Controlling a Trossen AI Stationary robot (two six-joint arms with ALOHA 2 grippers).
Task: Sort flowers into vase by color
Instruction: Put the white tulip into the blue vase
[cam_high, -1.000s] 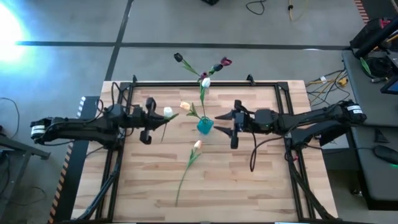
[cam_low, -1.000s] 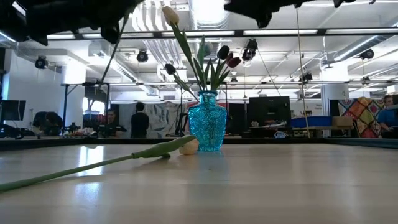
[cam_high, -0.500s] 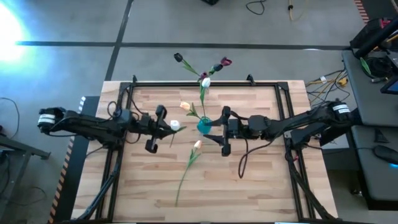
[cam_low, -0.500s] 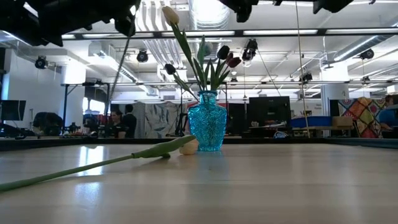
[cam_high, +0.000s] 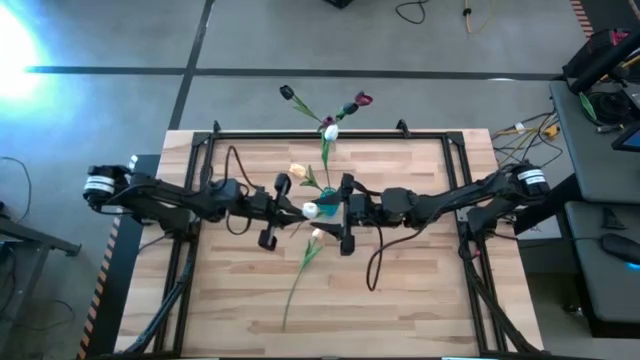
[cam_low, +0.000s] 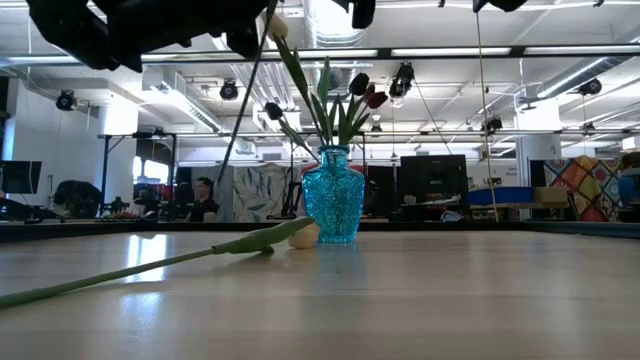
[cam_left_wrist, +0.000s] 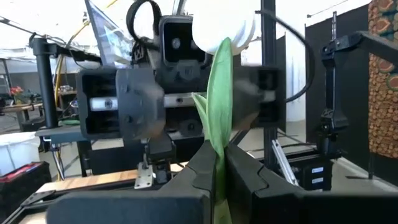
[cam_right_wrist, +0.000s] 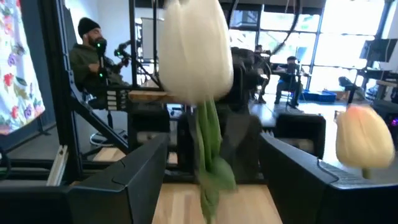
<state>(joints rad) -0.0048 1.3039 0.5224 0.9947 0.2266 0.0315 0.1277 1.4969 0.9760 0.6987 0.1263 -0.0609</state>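
Above the table's middle, my left gripper (cam_high: 297, 208) is shut on a white tulip (cam_high: 310, 210), whose head (cam_left_wrist: 224, 28) stands past the fingertips. My right gripper (cam_high: 346, 213) faces it from the right, open. Its fingers (cam_right_wrist: 143, 177) stand on either side of the white head (cam_right_wrist: 193, 56) without touching it. Just beneath both grippers stands the blue vase (cam_low: 333, 195), on its base. It holds several tulips: maroon (cam_high: 362, 100), white (cam_high: 330, 131) and peach (cam_high: 297, 172). Another peach tulip (cam_high: 317, 234) lies flat on the table. My left gripper pinches the white tulip's green stem (cam_left_wrist: 217, 158) between its two fingers, a short way below the head. The fingers come in about level from the table's left and lie across the stem. The tulip is lifted clear; its long stem (cam_low: 238, 130) hangs slanting below the gripper.
A black frame (cam_high: 300, 135) runs around the wooden table top. The lying tulip's stem (cam_high: 295, 290) reaches toward the near edge. People sit and stand in the room behind the table (cam_low: 205, 195).
My left gripper has carried the white tulip toward the table's right, up to the vase. My right gripper has come toward the table's left until its fingers stand around the tulip's head. The vase and the lying tulip have stayed put.
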